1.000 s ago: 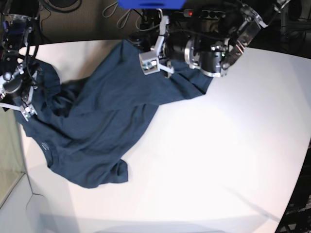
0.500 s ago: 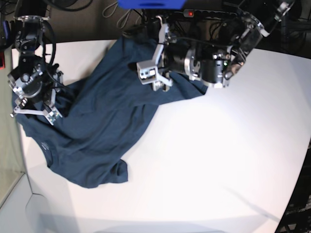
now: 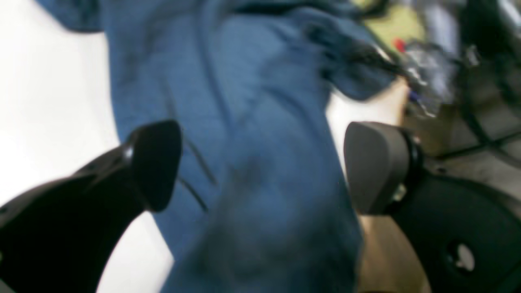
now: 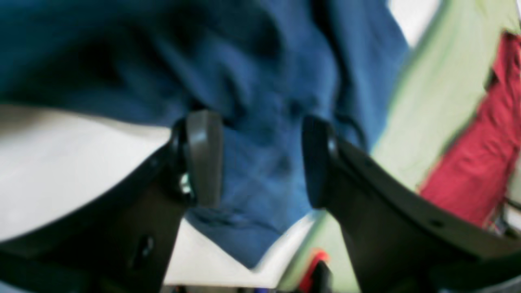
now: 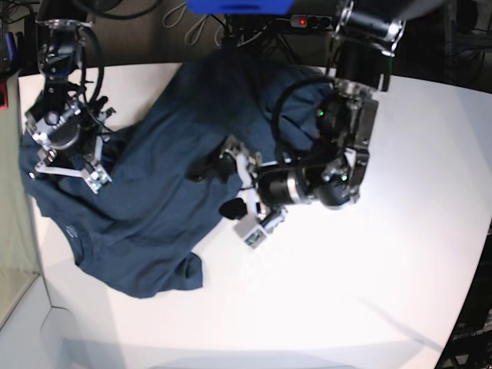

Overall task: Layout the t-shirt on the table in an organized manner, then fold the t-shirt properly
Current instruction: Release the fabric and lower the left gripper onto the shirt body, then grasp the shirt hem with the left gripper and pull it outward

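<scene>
Soft matt navy cloth t-shirt [image 5: 154, 192]; smooth white table [image 5: 369, 269].

Navy t-shirt [image 5: 154, 200] rumpled on white table [image 5: 369, 277] — left claw [image 5: 214, 187] spread wide over it.

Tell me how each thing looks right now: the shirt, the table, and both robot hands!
t-shirt: crumpled and bunched, not flat, not folded.
table: white, partly covered by the shirt at the back left.
left gripper: fingers wide apart above the shirt, nothing held.
right gripper: fingers apart over the shirt, gripping nothing.
</scene>
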You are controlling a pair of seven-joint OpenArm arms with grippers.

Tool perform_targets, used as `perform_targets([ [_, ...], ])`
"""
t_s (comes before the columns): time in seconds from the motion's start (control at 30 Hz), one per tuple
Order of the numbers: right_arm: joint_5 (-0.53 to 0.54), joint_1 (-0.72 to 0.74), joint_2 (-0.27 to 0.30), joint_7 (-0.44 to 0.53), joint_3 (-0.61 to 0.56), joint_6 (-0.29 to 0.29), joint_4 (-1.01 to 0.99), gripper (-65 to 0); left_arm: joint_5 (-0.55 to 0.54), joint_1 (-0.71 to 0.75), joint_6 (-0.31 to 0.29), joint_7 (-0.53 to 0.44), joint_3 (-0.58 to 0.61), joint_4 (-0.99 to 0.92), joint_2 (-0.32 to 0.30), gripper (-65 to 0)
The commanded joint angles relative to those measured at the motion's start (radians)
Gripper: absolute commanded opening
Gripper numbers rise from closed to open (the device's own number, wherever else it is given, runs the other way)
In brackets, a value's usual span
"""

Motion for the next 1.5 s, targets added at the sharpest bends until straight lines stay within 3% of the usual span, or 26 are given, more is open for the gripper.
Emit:
perform_targets([
  [0.0, -0.008, -0.003, -0.007, 0.006, 0.003, -0.008, 0.037, -32.9, 0.033, -0.055, -0.005, -0.02, 0.0, -0.052, 0.041, -3.6],
  [0.1, -0.008, -0.017, -0.039, 0.006, -0.041, -0.008, 0.083, -32.9, 0.177, -0.134, -0.005, -0.068, 0.004, -0.218, 0.112, -3.6],
  [0.23, -0.008, -0.037, -0.082, 0.006, -0.109, -0.008, 0.125, -32.9, 0.318, -0.219, -0.005, -0.171, 0.001, -0.436, 0.121, -3.6],
  [0.5, -0.008, -0.042, -0.191, 0.006, -0.202, -0.008, 0.12, -32.9, 0.336, -0.297, -0.005, -0.341, 0.001, -0.747, 0.121, -3.6],
  [0.73, -0.008, -0.114, -0.209, 0.01, -0.227, -0.008, 0.031, -32.9, 0.338, -0.3, -0.005, -0.404, 0.004, -0.778, 0.121, -3.6],
  [0.97, -0.008, -0.224, -0.169, 0.013, -0.227, -0.008, -0.018, -32.9, 0.338, -0.343, -0.005, -0.436, 0.004, -0.781, 0.089, -3.6],
  [1.33, -0.008, -0.33, -0.005, 0.013, -0.224, -0.008, -0.003, -32.9, 0.332, -0.437, -0.005, -0.435, -0.002, -0.772, -0.055, -3.6],
  [1.47, -0.008, -0.347, 0.025, 0.01, -0.221, -0.008, 0.074, -32.9, 0.281, -0.453, -0.005, -0.375, -0.019, -0.767, -0.064, -3.6],
])
